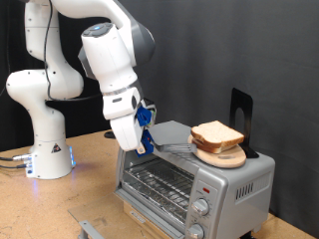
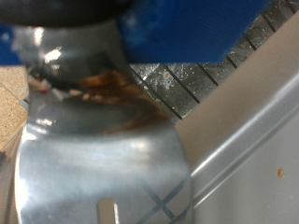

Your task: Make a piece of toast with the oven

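Black curtain closes off the back of the scene, and a wooden bench (image 1: 95, 159) carries the white arm's base on the exterior view's left and the oven (image 1: 194, 184) on its right. Just above the oven's near-left top corner hangs the claw (image 1: 143, 139), blue at the fingers, tilted down and rightward. It appears to be clamped on the handle of a metal spatula (image 1: 174, 148), whose flat blade runs out to the right along the oven roof (in the wrist view that blade (image 2: 103, 149) fills most of the frame, stained brown and with a slot, so the fingertips themselves stay hidden).

Further right, well apart from the claw, a round wooden plate (image 1: 221, 157) sits on the oven's top with pale, brown-crusted slices stacked on it; the piece of toast (image 1: 217, 133) lies uppermost. From the claw the bread lies to the right and slightly higher, in line with the spatula's long axis, whose tip comes near the plate's left edge. Whether they touch I cannot tell.

Below, the glass door looks folded down open in front of the wire rack, knobs at the right.
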